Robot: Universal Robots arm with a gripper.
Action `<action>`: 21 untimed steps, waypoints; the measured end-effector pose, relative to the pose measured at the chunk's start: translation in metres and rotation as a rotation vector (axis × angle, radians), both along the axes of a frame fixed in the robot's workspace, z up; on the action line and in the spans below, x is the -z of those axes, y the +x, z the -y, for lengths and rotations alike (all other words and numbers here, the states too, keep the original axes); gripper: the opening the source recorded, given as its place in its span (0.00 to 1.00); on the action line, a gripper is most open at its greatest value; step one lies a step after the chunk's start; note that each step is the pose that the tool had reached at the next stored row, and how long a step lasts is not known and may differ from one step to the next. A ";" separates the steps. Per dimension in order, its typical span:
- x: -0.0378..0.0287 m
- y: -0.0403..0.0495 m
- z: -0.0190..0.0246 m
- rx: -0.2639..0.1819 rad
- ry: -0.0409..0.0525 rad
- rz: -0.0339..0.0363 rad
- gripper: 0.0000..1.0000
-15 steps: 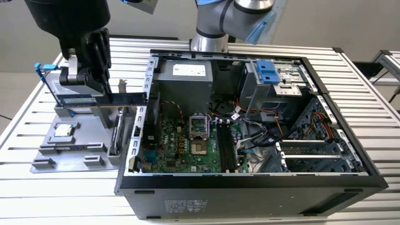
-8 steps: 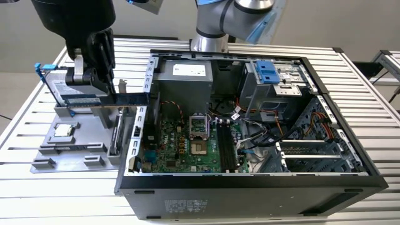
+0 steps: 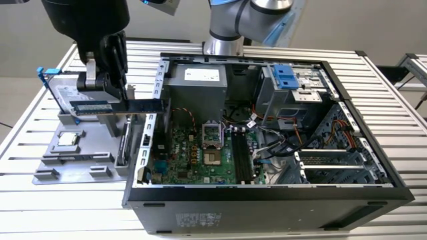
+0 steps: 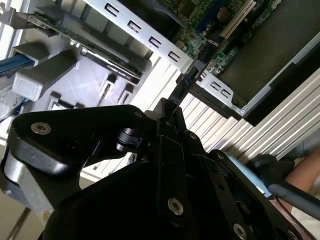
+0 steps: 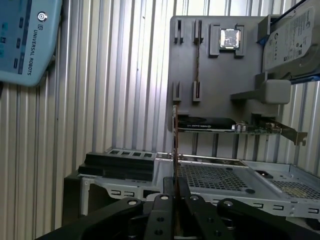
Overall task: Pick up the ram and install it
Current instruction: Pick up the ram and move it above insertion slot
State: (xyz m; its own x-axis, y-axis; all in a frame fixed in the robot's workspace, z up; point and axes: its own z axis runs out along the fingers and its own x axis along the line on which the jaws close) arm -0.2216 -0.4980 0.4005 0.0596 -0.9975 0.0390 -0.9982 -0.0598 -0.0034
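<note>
- My gripper point(image 3: 101, 97) is clamped narrow on the ram point(image 3: 143, 105), across its flat faces.
- It hangs level between the grey parts tray point(image 3: 73, 161) and the open computer case point(image 3: 267, 192).
- It looks light, stiff and fragile, so I would grip gently.

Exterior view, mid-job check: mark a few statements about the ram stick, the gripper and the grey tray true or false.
1. The gripper is shut on the long dark circuit-board ram stick. True.
2. The ram is seated in the green motherboard. False: it is held level in the air, by the outer wall of the open black computer case, near the grey tray.
3. The silver hard drive in a blue frame lies inside the case. False: it stands on the tray.
4. A square silver processor chip sits on the tray. True.
</note>
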 end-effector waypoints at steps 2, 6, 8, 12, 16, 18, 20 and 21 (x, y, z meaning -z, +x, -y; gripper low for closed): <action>0.0000 0.0017 0.0000 0.000 0.0000 0.0000 0.00; 0.0000 0.0051 0.0000 0.000 0.0000 0.0000 0.00; 0.0000 0.0067 0.0000 0.000 0.0000 0.0000 0.00; 0.0000 0.0101 0.0000 0.000 0.0000 -0.0001 0.00; 0.0000 0.0134 0.0000 0.000 0.0000 -0.0001 0.00; 0.0000 0.0150 0.0000 0.000 0.0000 0.0000 0.00; 0.0000 0.0167 0.0000 0.000 0.0001 0.0000 0.00; 0.0000 0.0175 0.0000 0.000 0.0000 0.0000 0.00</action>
